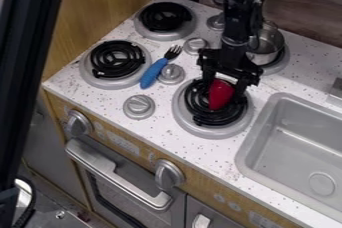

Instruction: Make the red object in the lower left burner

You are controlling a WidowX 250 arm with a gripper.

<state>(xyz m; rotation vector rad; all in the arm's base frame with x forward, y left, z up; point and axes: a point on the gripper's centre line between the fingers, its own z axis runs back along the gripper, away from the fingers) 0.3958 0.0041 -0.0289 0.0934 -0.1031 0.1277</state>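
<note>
Over the lower right burner (198,103), my gripper (224,86) hangs down with its fingers apart, one on each side of the red object (220,95). The red object is rounded and tapers toward the front, low over the black coil; whether either finger touches it, I cannot tell. The gripper partly covers its upper part. At the left, the lower left burner (116,60) has a bare black coil in a grey ring.
A fork with a blue handle (153,73) lies between the two front burners, beside grey knobs (139,106). Behind the gripper, a metal pot (269,43) stands on the back right burner. The upper left burner (165,17) is bare. A grey sink (304,147) lies at the right.
</note>
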